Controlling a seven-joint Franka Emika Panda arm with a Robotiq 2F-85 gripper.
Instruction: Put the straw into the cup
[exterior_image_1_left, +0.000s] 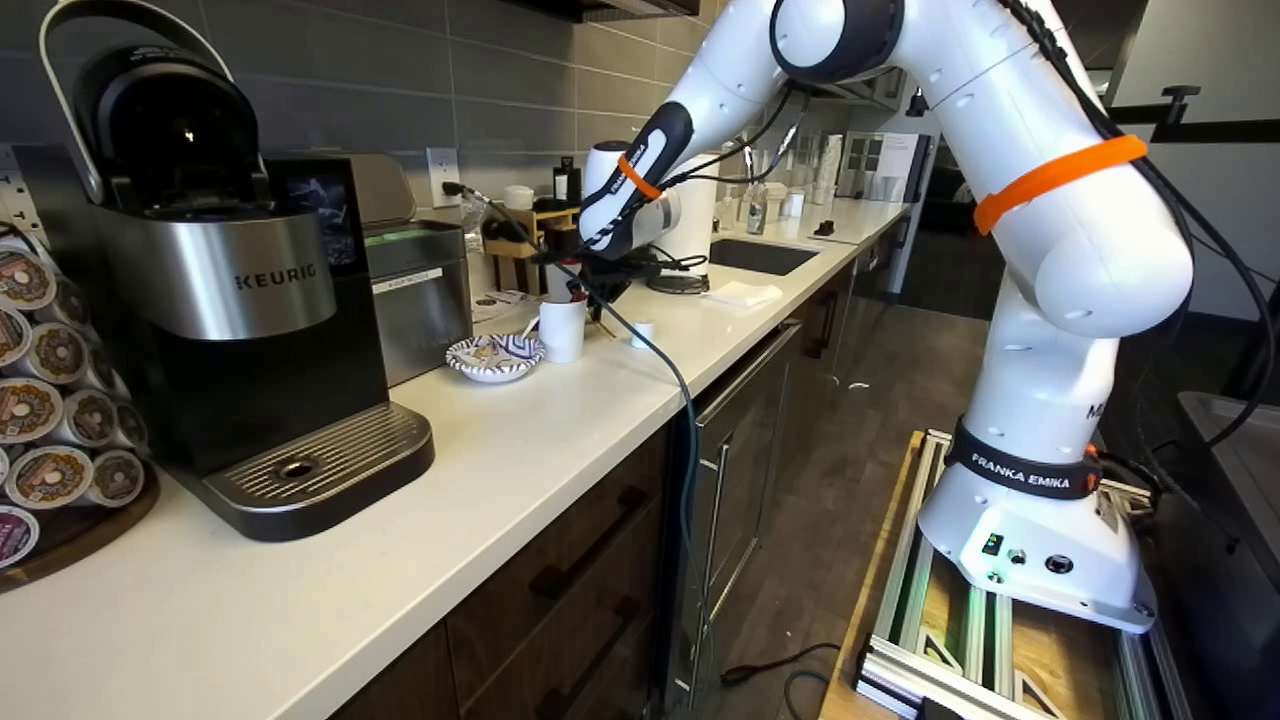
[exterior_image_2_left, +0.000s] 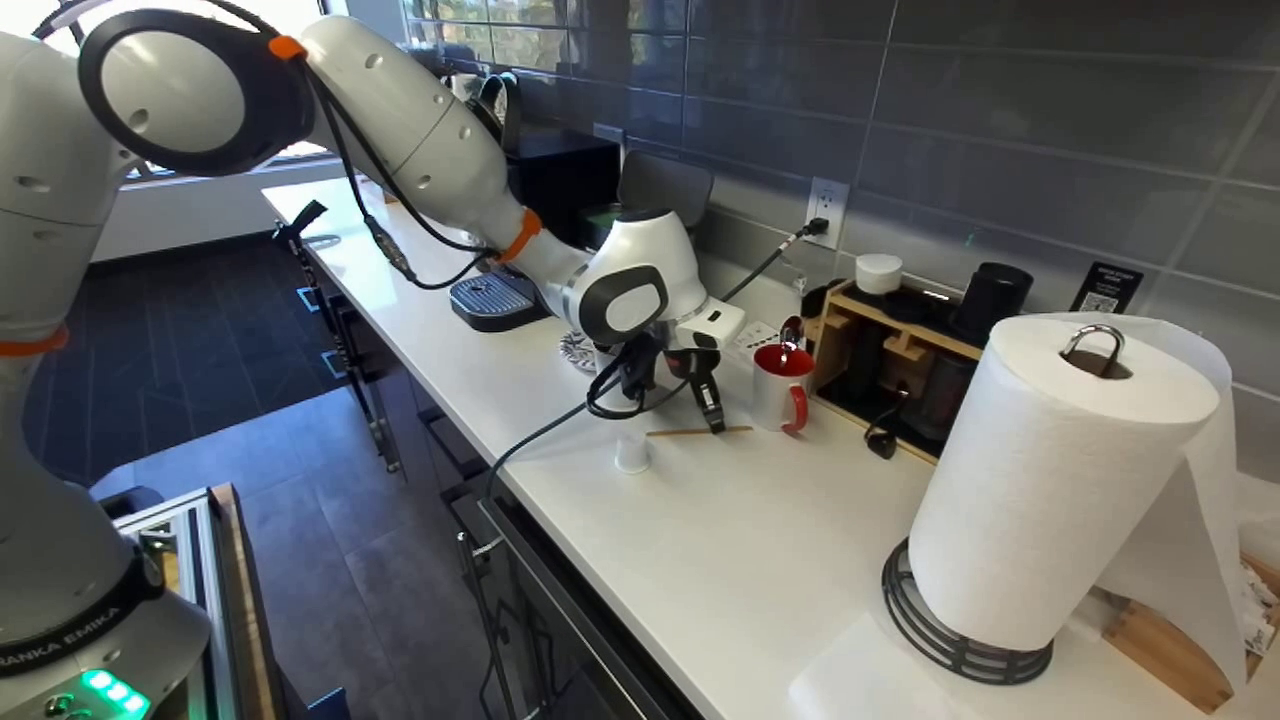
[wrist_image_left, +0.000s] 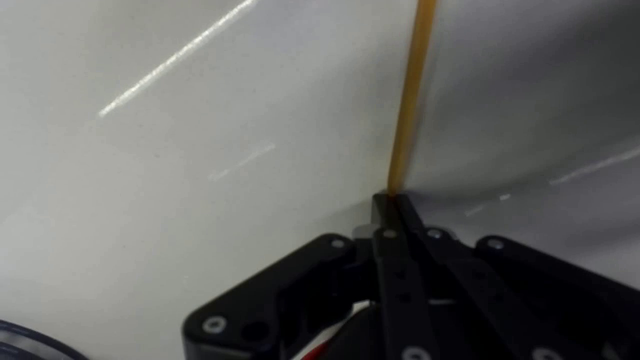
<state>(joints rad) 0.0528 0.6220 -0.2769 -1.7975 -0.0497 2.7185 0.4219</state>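
A black pincer (exterior_image_2_left: 716, 425) on a white robot arm (exterior_image_2_left: 430, 130) touches a thin tan straw (exterior_image_2_left: 680, 433) at the smooth white worktop (exterior_image_2_left: 760, 540), between a small white cup (exterior_image_2_left: 632, 455) and a red-lined white mug (exterior_image_2_left: 773, 398); a white paper-towel roll (exterior_image_2_left: 1060, 490) stands on a black wire base (exterior_image_2_left: 1000, 667).

Both exterior views gave me pale glossy counter (exterior_image_2_left: 745, 545). Directly on it I logged: coffee machine (exterior_image_1_left: 285, 395), patterned bowl (exterior_image_1_left: 496, 374), red-lined mug (exterior_image_2_left: 774, 400) near wooden organizer (exterior_image_2_left: 828, 345), small white cup (exterior_image_2_left: 632, 455) nearer front edge, wire towel holder (exterior_image_2_left: 980, 660). White paper (exterior_image_1_left: 742, 294) lay near holder.
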